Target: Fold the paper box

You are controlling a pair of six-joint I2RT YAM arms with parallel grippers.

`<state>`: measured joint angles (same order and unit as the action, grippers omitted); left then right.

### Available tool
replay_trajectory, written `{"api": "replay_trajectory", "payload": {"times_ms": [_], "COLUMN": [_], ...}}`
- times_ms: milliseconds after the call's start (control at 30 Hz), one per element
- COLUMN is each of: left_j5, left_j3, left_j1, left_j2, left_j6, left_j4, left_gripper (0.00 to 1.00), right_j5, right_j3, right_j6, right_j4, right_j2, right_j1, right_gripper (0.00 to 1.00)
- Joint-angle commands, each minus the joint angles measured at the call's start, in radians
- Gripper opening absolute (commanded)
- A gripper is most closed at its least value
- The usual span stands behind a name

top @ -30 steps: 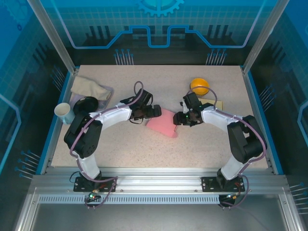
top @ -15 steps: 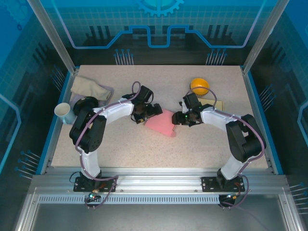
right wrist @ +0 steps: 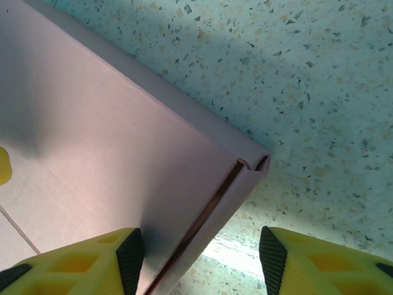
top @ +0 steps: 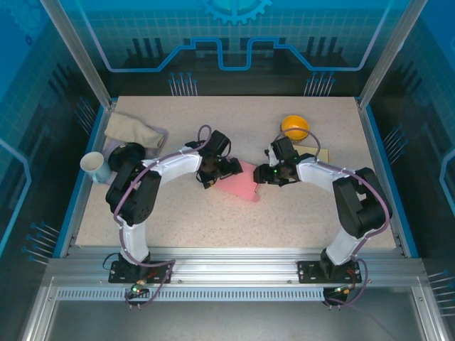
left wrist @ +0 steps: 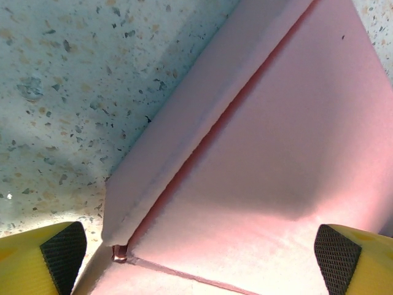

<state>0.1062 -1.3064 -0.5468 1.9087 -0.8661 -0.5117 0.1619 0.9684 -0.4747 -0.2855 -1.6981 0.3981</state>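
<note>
left gripper (left wrist: 199, 249): jaws open, astride box (top: 240, 183) left flap | box: flat, pink, mid table (top: 178, 209) | right gripper (right wrist: 199, 246): jaws open over right corner | step: likely raising flaps | next: pinch, fold along crease

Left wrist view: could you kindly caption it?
Open left tool straddles a flap of the pink paper box on speckled table.
</note>
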Motion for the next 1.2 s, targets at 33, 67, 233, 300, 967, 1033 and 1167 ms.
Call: {"api": "replay_trajectory", "payload": {"times_ms": [33, 67, 233, 300, 967, 1033, 1167], "left_j5": [0.017, 0.012, -0.021, -0.015, -0.079, -0.081, -0.085], "left_j3": [-0.019, -0.020, -0.024, -0.022, -0.011, -0.007, -0.003], "left_j1": [-0.008, -0.007, -0.007, -0.008, -0.004, -0.003, -0.004], "left_j2": [0.037, 0.039, 0.062, 0.072, 0.101, 0.101, 0.099], "left_j6": [-0.003, 0.002, 0.022, 0.018, -0.002, -0.003, -0.002], "left_j4": [-0.009, -0.012, -0.029, -0.020, -0.024, -0.024, -0.027], "left_gripper": [0.99, 0.99, 0.99, 0.99, 0.99, 0.99, 0.99], "right_j5": [0.001, 0.001, -0.003, 0.004, -0.082, -0.053, -0.120], "right_j3": [-0.011, -0.012, 0.007, 0.023, -0.025, -0.095, -0.164], "right_j6": [0.011, 0.014, 0.044, 0.065, -0.176, -0.248, -0.303], "right_j4": [-0.018, -0.020, -0.038, -0.047, -0.216, -0.133, -0.059], "right_j2": [-0.040, -0.041, -0.052, -0.064, 0.236, 0.285, 0.320], "right_j1": [-0.011, -0.010, -0.012, -0.012, 0.075, 0.106, 0.166], "right_gripper": [0.55, 0.55, 0.56, 0.56, 0.54, 0.50, 0.49]}}
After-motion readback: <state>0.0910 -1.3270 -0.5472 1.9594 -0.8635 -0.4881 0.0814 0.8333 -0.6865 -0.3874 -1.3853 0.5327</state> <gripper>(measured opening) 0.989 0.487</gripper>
